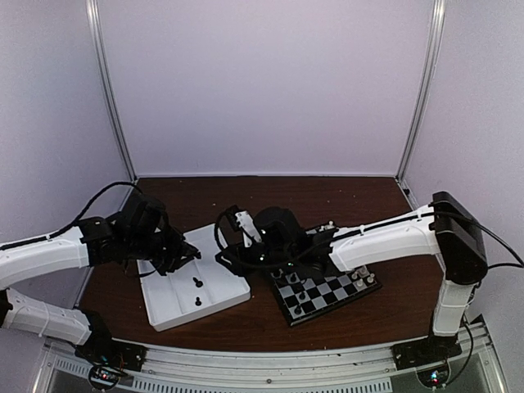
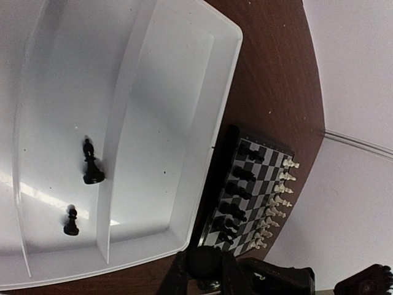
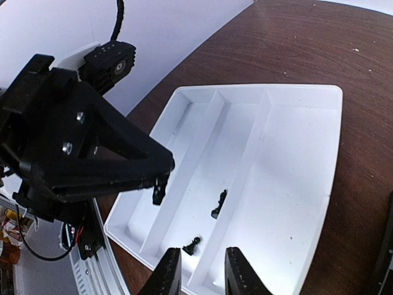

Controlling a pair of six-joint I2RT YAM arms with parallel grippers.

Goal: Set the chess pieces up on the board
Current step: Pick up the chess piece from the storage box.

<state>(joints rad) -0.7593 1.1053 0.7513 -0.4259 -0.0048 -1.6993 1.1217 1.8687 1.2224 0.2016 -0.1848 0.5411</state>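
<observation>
The board point(image 1: 327, 293) lies right of centre, with black chess pieces point(image 2: 239, 192) along its left side and white ones point(image 2: 277, 200) on the right side. Two black pieces remain in the white tray point(image 1: 176, 309): a taller one point(image 2: 92, 166) point(image 3: 218, 204) and a pawn point(image 2: 71, 222) point(image 3: 192, 246), both in the middle compartment. My left gripper point(image 1: 182, 255) point(image 2: 206, 270) hangs over the tray's left part, shut on a small black piece point(image 3: 158, 192). My right gripper point(image 3: 202, 276) point(image 1: 229, 255) is open and empty, low over the tray's right edge.
The tray point(image 3: 288, 172) has three long compartments split by thin walls and sits on the brown table point(image 3: 319, 49), just left of the board. White walls enclose the table on three sides. The two grippers are close together over the tray.
</observation>
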